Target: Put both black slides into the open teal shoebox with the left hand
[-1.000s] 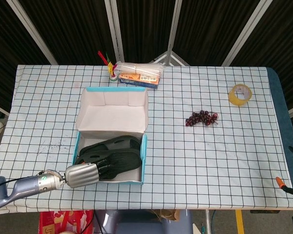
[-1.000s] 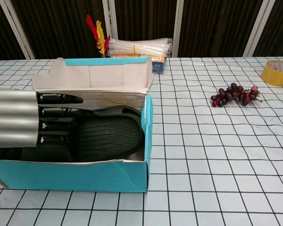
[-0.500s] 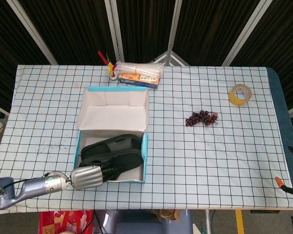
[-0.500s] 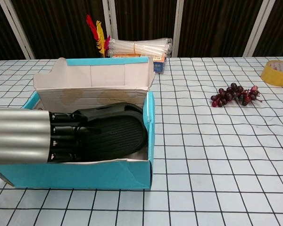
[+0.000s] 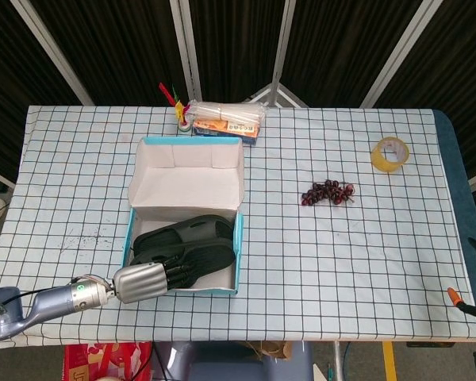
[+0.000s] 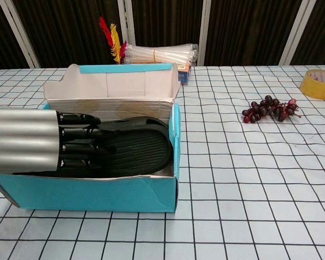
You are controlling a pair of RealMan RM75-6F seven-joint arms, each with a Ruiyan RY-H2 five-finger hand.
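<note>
Both black slides [image 5: 186,246] are lying inside the teal shoebox [image 5: 236,255], which is sitting toward the near left part of the bench [image 5: 341,262], its flap standing up at the far end. The left hand [image 5: 147,280] is reaching over the box's near left corner, its dark fingers [image 6: 76,146] stretched flat onto the slides' soles; whether they are gripping or just pressing, I cannot tell. The slides' long axes are running across the box, away from the hand toward the right wall. The right hand is just showing at the right edge of the head view.
</note>
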